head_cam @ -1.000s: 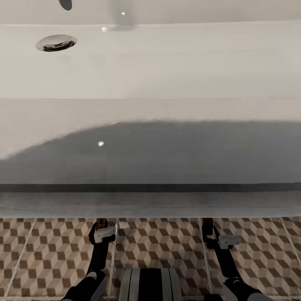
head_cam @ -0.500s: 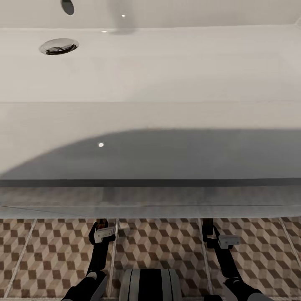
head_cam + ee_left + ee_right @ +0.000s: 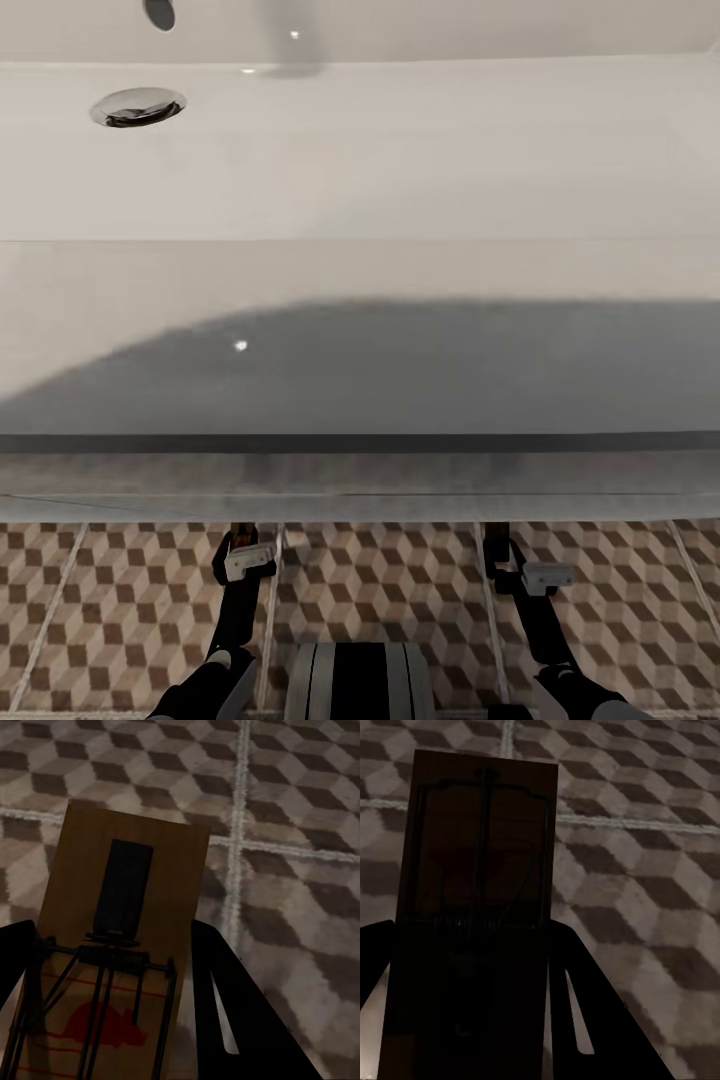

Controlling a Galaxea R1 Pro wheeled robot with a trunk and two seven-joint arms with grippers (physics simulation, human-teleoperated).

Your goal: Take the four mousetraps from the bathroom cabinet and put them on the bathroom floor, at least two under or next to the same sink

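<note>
The wide white sink spreads across the head view, its chrome drain at the far left. Both my arms reach forward under its front edge, over the cube-patterned bathroom floor. In the left wrist view my left gripper is shut on a tan mousetrap with dark wire and a red mouse mark, held above the tiles. My right gripper is shut on a second mousetrap, dark in the sink's shadow. The cabinet is out of view.
The sink's front edge overhangs the fingertips of both arms in the head view. My own base sits at the bottom between the arms. Pale grout lines cross the shaded tiles under the traps.
The head view has barely shifted, so the sink sits at almost the same height in the picture as a second ago. Both arms hold the same places.
</note>
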